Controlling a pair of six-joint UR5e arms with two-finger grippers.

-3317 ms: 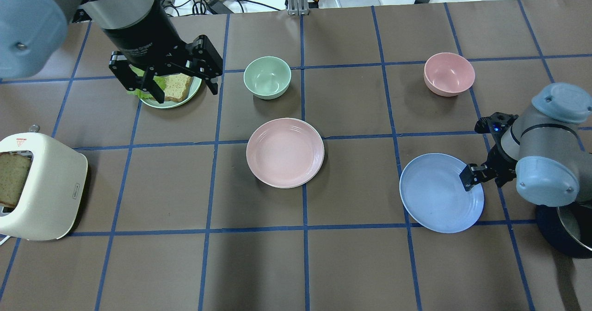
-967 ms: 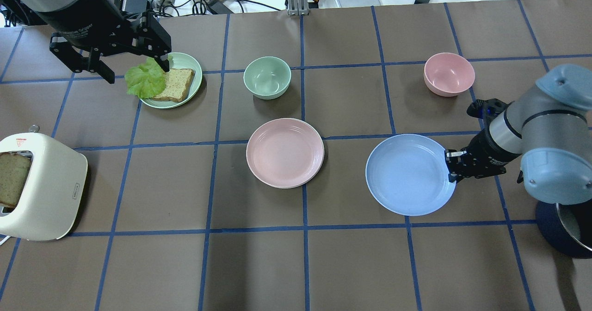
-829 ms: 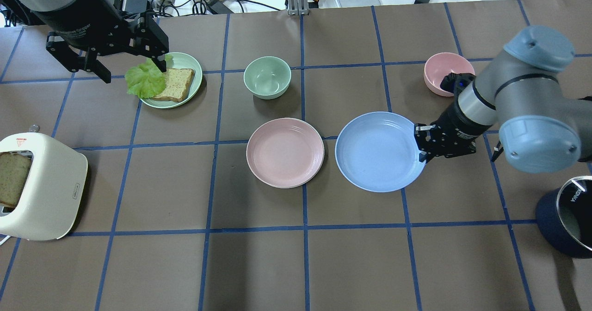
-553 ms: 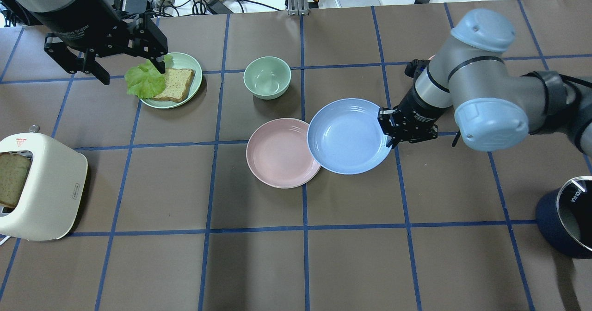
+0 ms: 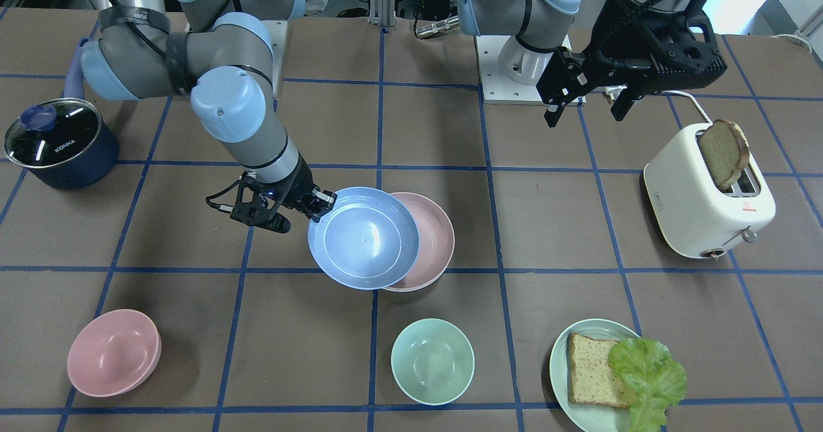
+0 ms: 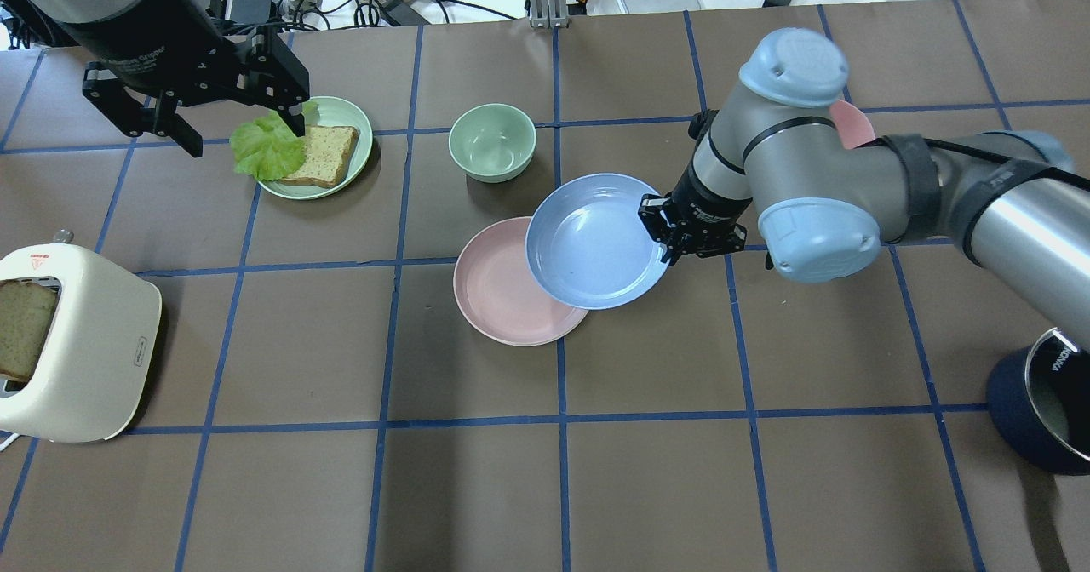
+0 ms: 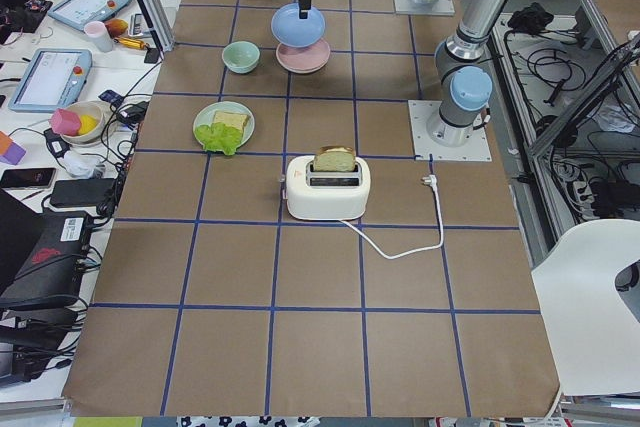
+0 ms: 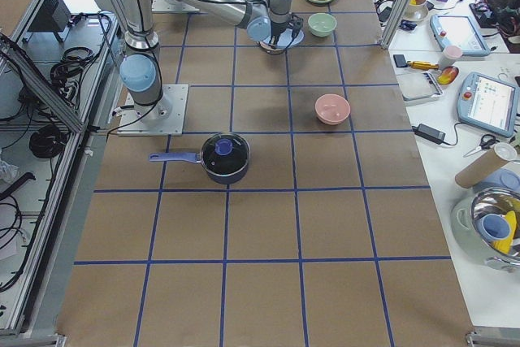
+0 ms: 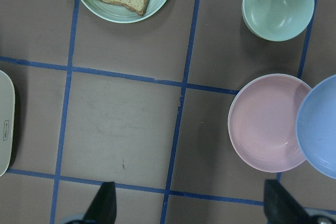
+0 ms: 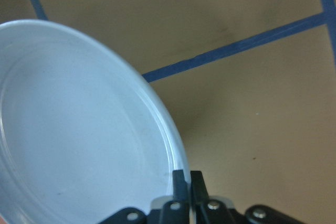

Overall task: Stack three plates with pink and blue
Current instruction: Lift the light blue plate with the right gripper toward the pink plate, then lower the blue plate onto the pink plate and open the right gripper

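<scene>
My right gripper (image 6: 664,236) is shut on the rim of the light blue plate (image 6: 592,240) and holds it above the table. The blue plate overlaps the right part of the pale pink plate (image 6: 498,300), which lies flat at the table's middle. The front view shows the same: gripper (image 5: 319,204), blue plate (image 5: 360,239), pink plate (image 5: 434,239). The right wrist view shows the gripper (image 10: 188,179) pinching the blue rim (image 10: 79,129). My left gripper (image 6: 243,129) is open and empty, high at the far left.
A mint bowl (image 6: 492,142) stands just behind the plates. A pink bowl (image 5: 112,351) is partly hidden by my right arm in the overhead view. A mint plate (image 6: 345,117) with bread and lettuce, a toaster (image 6: 77,351) and a dark pot (image 6: 1035,419) stand at the sides.
My right gripper has carried the blue plate leftward from the table's right side to above the pink plate's right part. My left gripper moved off the bread plate, then stayed still.
</scene>
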